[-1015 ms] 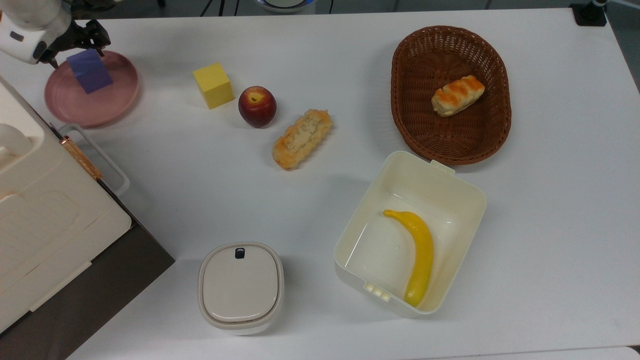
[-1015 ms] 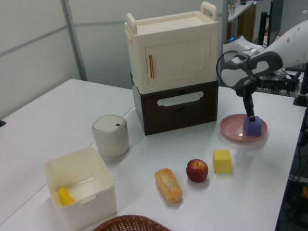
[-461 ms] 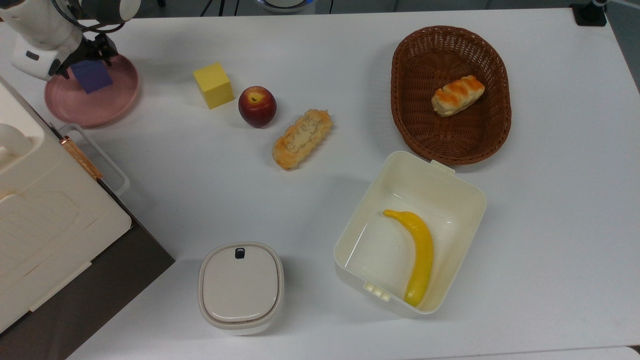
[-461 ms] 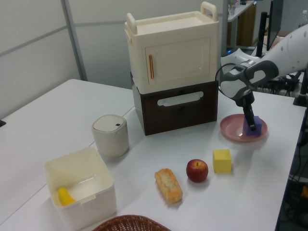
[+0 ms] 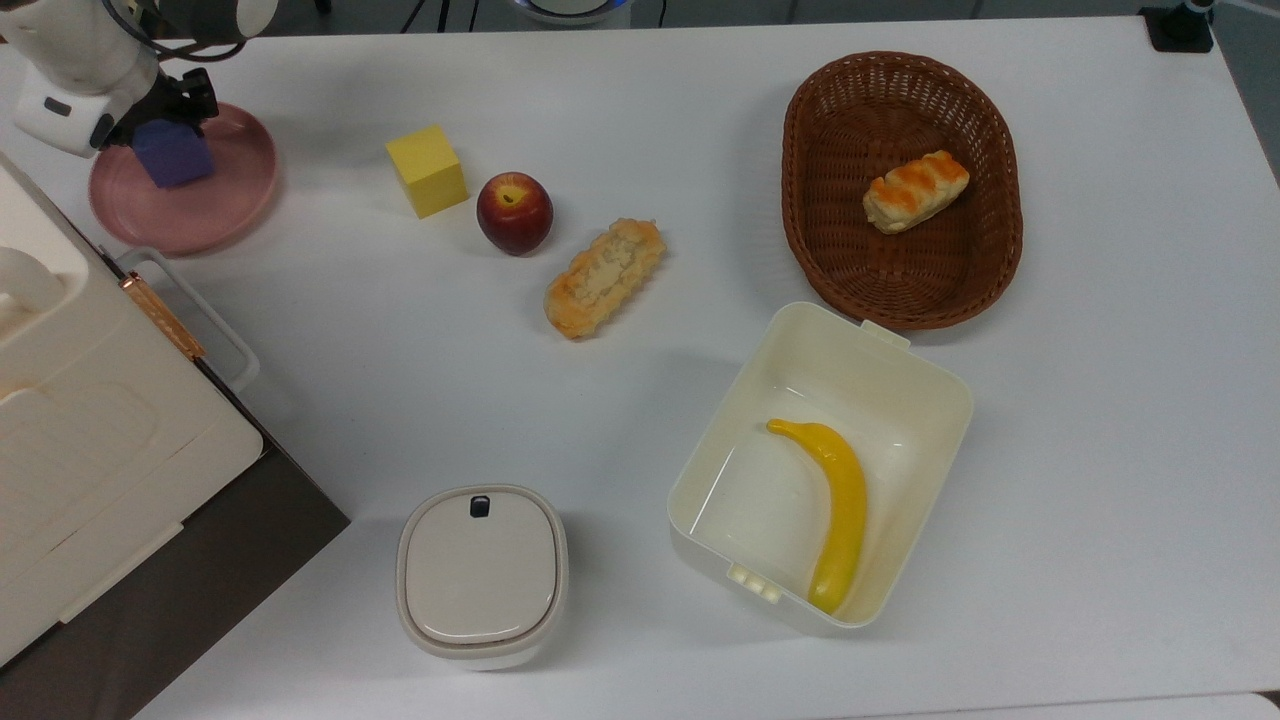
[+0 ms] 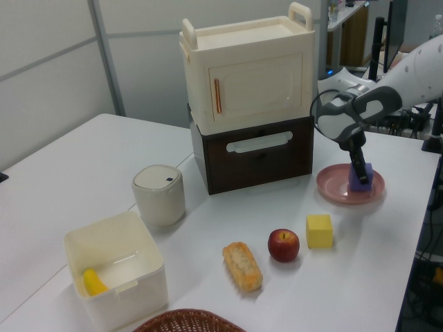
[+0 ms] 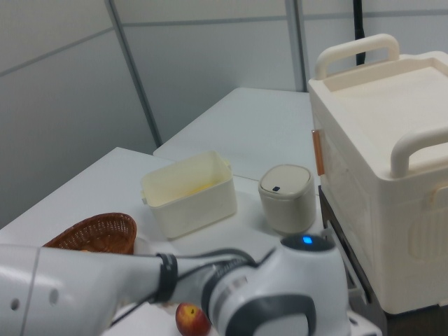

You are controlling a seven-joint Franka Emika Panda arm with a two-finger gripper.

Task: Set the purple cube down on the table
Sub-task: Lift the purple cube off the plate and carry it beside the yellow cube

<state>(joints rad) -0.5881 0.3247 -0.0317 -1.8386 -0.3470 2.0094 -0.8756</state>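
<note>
Left view, working near to far. Bare table [image 6: 360, 277] in front, where the block has to end up. Then the yellow cube [image 6: 319, 230] and apple [image 6: 284, 245], standing just beside each other. Beyond them the pink plate [image 6: 336, 188], and on it the purple cube [image 6: 363, 177], with my gripper [image 6: 359, 170] right down at it.

Change over the last second: the cube was already on the plate and looked larger in the top view; now the purple cube [image 5: 173, 153] has barely shifted, apparently still resting on the plate [image 5: 215, 205]. I have come down to it, gripper [image 5: 160, 113] closed on it.

Whether my fingers have a firm hold on the block yet, I cannot tell.

My reading: the cube is on the plate, not the table, so the task is not done. Open tabletop between plate and yellow cube [image 5: 427, 170] looks the likeliest spot.
</note>
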